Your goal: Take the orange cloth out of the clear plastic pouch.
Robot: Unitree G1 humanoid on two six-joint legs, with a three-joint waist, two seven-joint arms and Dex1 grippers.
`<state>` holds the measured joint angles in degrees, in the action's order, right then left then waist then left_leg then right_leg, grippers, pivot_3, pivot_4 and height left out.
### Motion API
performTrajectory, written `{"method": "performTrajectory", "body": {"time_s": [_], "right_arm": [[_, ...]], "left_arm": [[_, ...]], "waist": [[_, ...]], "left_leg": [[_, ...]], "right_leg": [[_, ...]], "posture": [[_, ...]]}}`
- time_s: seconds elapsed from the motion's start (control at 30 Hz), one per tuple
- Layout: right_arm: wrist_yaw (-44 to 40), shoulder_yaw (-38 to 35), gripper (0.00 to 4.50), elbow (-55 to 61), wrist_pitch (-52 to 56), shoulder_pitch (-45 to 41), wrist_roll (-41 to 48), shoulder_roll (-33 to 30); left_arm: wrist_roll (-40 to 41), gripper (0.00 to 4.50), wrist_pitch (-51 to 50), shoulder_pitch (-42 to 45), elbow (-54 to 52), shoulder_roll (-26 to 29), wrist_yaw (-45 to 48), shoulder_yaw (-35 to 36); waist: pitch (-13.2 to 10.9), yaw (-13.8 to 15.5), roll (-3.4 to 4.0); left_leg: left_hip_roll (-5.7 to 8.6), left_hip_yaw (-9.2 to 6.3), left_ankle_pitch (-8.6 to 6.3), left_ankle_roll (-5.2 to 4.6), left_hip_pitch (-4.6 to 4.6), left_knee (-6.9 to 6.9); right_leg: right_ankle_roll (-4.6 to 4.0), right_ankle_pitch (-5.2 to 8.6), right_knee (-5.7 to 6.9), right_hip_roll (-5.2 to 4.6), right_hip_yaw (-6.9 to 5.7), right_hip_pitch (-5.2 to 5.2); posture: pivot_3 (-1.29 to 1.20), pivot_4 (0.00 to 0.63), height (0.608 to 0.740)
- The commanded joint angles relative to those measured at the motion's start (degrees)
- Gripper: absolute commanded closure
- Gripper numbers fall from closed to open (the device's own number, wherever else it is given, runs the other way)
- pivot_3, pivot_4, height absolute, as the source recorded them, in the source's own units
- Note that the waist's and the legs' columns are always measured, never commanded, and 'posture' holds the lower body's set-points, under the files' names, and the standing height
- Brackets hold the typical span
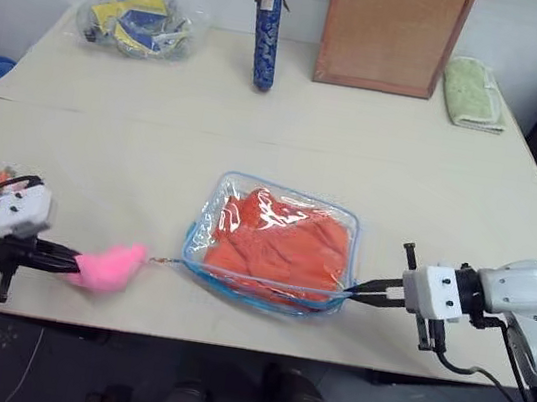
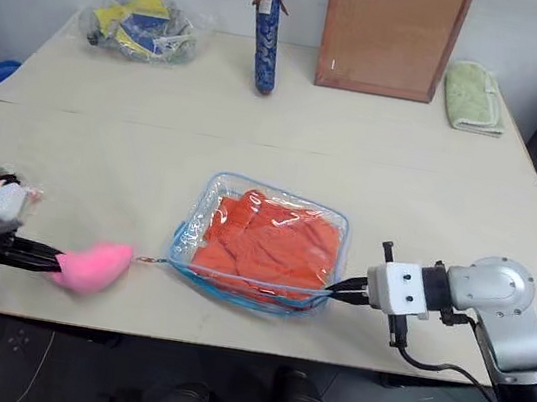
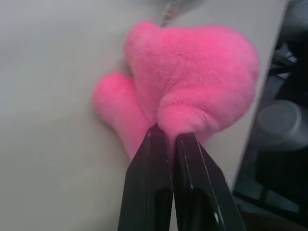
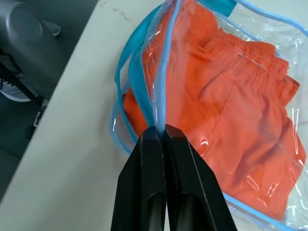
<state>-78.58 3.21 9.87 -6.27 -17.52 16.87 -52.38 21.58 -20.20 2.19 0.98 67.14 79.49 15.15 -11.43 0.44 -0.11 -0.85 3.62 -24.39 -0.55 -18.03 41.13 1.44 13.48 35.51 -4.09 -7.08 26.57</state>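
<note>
- The flat clear plastic pouch [image 1: 272, 247] with light blue trim lies near the beige table's [image 1: 262, 109] front edge, the folded bright orange cloth [image 1: 282, 244] inside it.
- The left gripper [image 1: 73, 260] pinches the fluffy pink pom-pom [image 1: 109, 265].
- The right gripper [image 1: 356, 290] is clamped on the pouch's corner trim.

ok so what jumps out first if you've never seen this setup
The orange cloth glows through the clear plastic pouch near the front edge of the table. The left gripper is shut on the pink pom-pom at the pouch's left, and the right gripper pinches the pouch's right corner.
</note>
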Motion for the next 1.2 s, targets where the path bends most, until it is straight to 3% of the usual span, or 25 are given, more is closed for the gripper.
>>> {"method": "performTrajectory", "body": {"time_s": [0.03, 0.07, 0.17, 0.33, 0.43, 0.63, 0.77, 0.83, 0.97, 1.2], "right_arm": [[3.4, -0.2, 4.45, 0.9, 0.3, -0.2, -1.4, 1.5], [4.6, 0.0, 4.27, 0.5, 0.5, -0.4, -2.0, 2.0], [6.4, -0.8, 3.48, 1.3, 2.2, 0.6, -1.9, 2.3], [8.4, -5.0, 1.76, 6.6, 6.4, 6.2, 1.1, 0.1], [11.2, -9.7, 0.76, 12.0, 14.3, 10.6, 6.1, -0.4], [19.3, -19.1, 0.76, 23.5, 31.2, 18.8, 20.2, 0.9], [27.5, -21.8, 0.76, 29.9, 40.1, 20.1, 31.2, 2.9], [31.3, -21.3, 0.76, 32.4, 42.3, 19.7, 34.3, 3.9], [36.4, -17.9, 0.76, 35.9, 43.8, 19.8, 33.7, 5.8], [38.8, -18.5, 0.76, 37.7, 44.4, 21.0, 33.8, 5.2]], "left_arm": [[2.1, 4.5, -3.4, 1.6, -4.8, -3.0, -4.4, 0.0], [2.0, 4.5, -4.1, 2.1, -5.2, -3.7, -5.4, -0.4], [2.2, 3.76, -5.6, 2.8, -5.9, -5.3, -7.3, -0.4], [3.0, 2.25, -6.1, 1.5, -6.2, -4.9, -7.0, 1.4], [5.1, 1.35, -7.6, 0.9, -5.0, -4.1, -5.6, 4.1], [7.9, 1.35, -9.9, 3.4, -2.7, 0.7, -1.8, 8.8], [12.6, 1.35, -12.9, 14.9, -11.6, 0.9, -2.3, 3.4], [9.7, 1.35, -9.2, 20.0, -15.0, -0.8, -2.9, -2.2], [-7.7, 1.35, 11.6, 26.1, -13.5, -6.2, -2.0, -18.3], [-18.3, 1.35, 28.4, 31.3, -2.0, -13.1, -3.6, -26.8]], "waist": [[0.0, 0.4, 0.0], [0.0, 0.5, 0.0], [0.0, 0.5, 0.0], [0.0, 0.8, 0.0], [0.0, 0.8, 0.0], [0.0, 0.8, 0.0], [0.0, 1.3, -0.04], [0.0, 1.2, -0.03], [0.1, 0.9, 0.09], [0.0, 0.7, 0.0]], "left_leg": [[0.01, 0.01, 0.0, 0.0, 0.0, 0.0], [0.01, 0.02, 0.0, 0.0, 0.0, -0.01], [0.01, 0.04, 0.0, 0.0, -0.03, -0.02], [0.01, 0.03, 0.0, 0.0, -0.04, -0.03], [0.01, 0.02, 0.0, 0.0, -0.05, -0.02], [-0.01, -0.03, 0.0, 0.0, -0.03, -0.06], [0.01, -0.07, 0.0, 0.0, -0.04, -0.01], [0.04, -0.13, 0.0, -0.01, -0.03, -0.02], [0.15, 0.11, 0.0, 0.0, -0.08, -0.12], [-0.09, 0.38, -0.02, 0.11, -0.06, -0.1]], "right_leg": [[0.0, 0.0, 0.01, 0.0, 0.02, 0.0], [0.0, 0.0, 0.02, 0.0, 0.02, 0.0], [0.0, -0.01, 0.15, 0.02, 0.02, 0.02], [0.0, 0.0, 0.12, 0.04, 0.0, 0.03], [0.0, -0.01, 0.06, 0.04, 0.0, 0.01], [0.0, 0.0, 0.02, 0.05, 0.0, 0.01], [0.0, 0.0, 0.01, 0.0, 0.01, -0.03], [0.05, -0.03, 0.02, -0.01, 0.01, -0.1], [0.08, -0.05, 0.08, 0.1, 0.16, -0.14], [-0.01, -0.05, 0.04, 0.57, 0.48, -0.06]], "posture": [[0.0, 0.15, 0.74], [0.0, 0.15, 0.74], [0.0, 0.15, 0.74], [0.0, 0.15, 0.74], [0.0, 0.15, 0.74], [0.0, 0.15, 0.74], [0.0, 0.15, 0.74], [0.0, 0.15, 0.74], [0.0, 0.15, 0.74], [0.0, 0.15, 0.74]]}}
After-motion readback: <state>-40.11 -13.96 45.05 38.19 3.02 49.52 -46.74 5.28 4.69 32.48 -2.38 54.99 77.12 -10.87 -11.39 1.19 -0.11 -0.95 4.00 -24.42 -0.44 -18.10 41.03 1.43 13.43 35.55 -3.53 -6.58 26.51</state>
